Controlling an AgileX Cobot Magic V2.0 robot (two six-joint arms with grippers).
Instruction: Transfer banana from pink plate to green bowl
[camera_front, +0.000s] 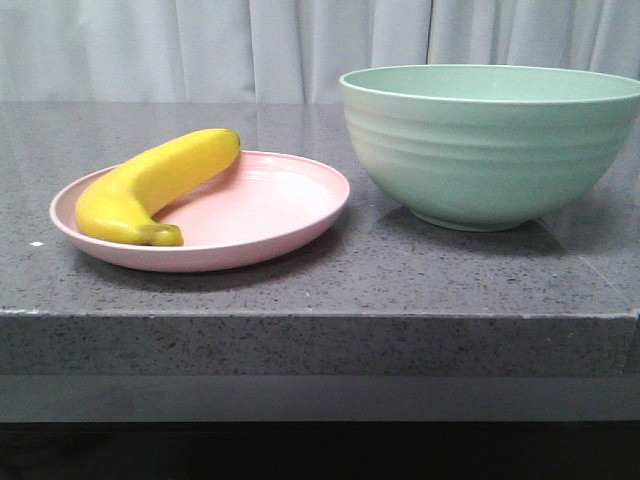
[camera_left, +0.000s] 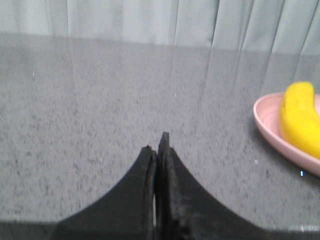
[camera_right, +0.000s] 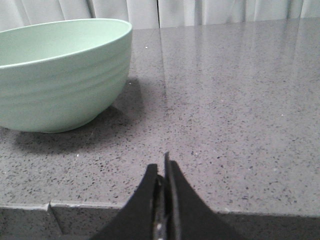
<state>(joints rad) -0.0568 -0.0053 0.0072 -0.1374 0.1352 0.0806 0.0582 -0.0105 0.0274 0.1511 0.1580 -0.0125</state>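
A yellow banana (camera_front: 150, 185) lies on the left part of the pink plate (camera_front: 270, 215), stem end toward the front. The green bowl (camera_front: 490, 140) stands right of the plate, apart from it; I see nothing over its rim. Neither gripper shows in the front view. My left gripper (camera_left: 157, 142) is shut and empty over bare table, left of the plate (camera_left: 272, 132) and banana (camera_left: 300, 120). My right gripper (camera_right: 162, 165) is shut and empty near the table's front edge, right of the bowl (camera_right: 60, 80).
The grey speckled stone table (camera_front: 330, 290) has a thick front edge close to the plate and bowl. A pale curtain (camera_front: 200, 45) hangs behind the table.
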